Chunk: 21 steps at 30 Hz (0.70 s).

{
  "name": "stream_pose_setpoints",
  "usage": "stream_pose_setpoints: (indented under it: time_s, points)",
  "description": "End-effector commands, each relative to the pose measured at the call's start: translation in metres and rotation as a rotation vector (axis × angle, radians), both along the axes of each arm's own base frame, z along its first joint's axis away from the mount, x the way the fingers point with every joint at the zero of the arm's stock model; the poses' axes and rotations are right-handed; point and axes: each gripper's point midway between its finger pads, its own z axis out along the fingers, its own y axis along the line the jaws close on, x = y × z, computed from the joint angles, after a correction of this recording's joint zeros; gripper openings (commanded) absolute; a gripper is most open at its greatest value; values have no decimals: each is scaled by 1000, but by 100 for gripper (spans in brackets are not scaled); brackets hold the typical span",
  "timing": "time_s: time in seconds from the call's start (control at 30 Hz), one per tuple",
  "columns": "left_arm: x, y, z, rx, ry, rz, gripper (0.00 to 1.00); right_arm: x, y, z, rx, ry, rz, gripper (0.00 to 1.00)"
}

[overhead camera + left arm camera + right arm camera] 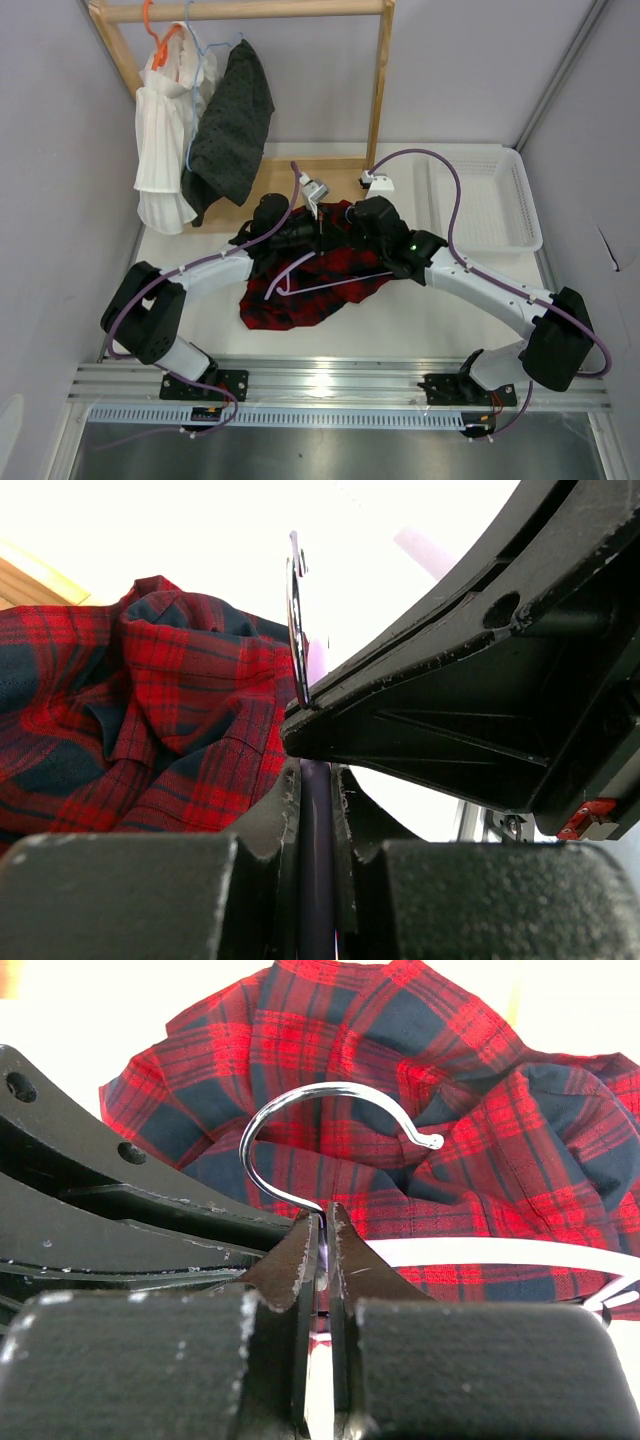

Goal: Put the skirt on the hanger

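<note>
Black left hand point(316, 780) and right hand point(320, 1230) both clench the thin lilac plastic hanger point(470, 1247) atop the crumpled red-and-black checked skirt point(290, 300) at frame centre; open white counter point(420, 320) below, white basket point(532, 215) right, wooden rack point(378, 90) above.

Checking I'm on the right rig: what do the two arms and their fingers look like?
The left arm and right arm match: white links between bulky black joint housings, each with a lilac cable running along it. A small green light glows near the right arm's wrist. The fingers are matte black wedges, scuffed with pale specks.
</note>
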Motion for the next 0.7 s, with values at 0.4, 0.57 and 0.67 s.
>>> stream_pose_setpoints:
  time_s: [0.4, 0.57, 0.67]
  points:
    - [2, 4, 52, -24, -156, 8, 36, 13, -33, 14, -70, -56, -160, 0]
    - [-1, 9, 55, -6, -164, 21, 44, 12, -35, 14, -74, -59, -165, 0]
    - [-1, 15, 60, 8, -170, 48, 45, 12, -35, 16, -76, -63, -159, 0]
